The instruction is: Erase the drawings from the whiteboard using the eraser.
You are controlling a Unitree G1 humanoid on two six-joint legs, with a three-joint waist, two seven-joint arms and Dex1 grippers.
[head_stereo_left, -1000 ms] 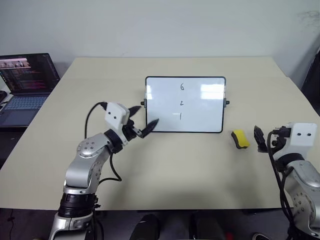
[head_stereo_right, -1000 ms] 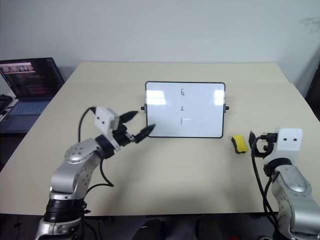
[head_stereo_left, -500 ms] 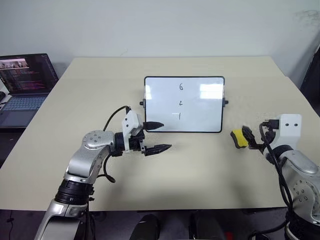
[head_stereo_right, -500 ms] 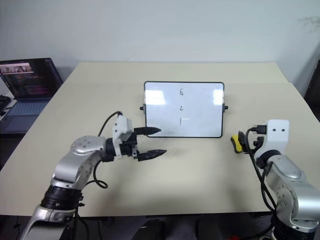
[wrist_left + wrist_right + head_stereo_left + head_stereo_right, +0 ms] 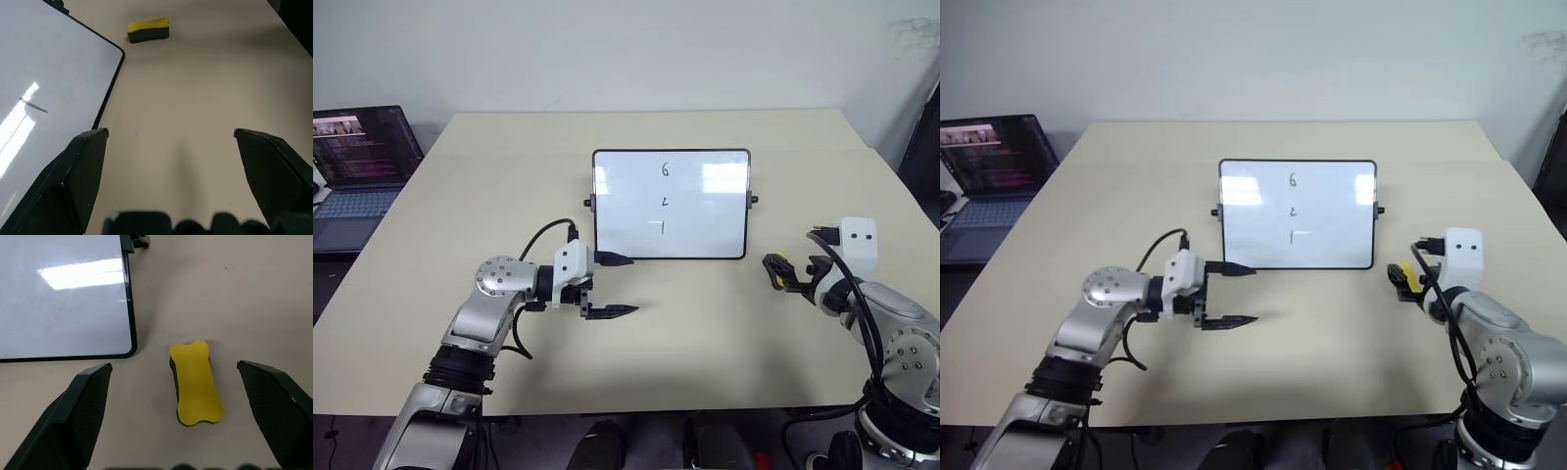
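Broadly, we see a wide beige surface (image 5: pixel 460 186) carrying a small glossy white whiteboard (image 5: pixel 705 211) with a thin black frame, standing near its middle. Three thin black drawings (image 5: pixel 664 199) run down it in a column. Our left gripper (image 5: pixel 612 285) hovers beside the board's lower left corner, jaws spread and empty. Our right gripper (image 5: pixel 173 431) hangs above the small oblong yellow eraser (image 5: pixel 195 384), jaws wide either side, not touching it.

Yellow eraser (image 5: pixel 196 383), black-framed white whiteboard (image 5: pixel 705 201)
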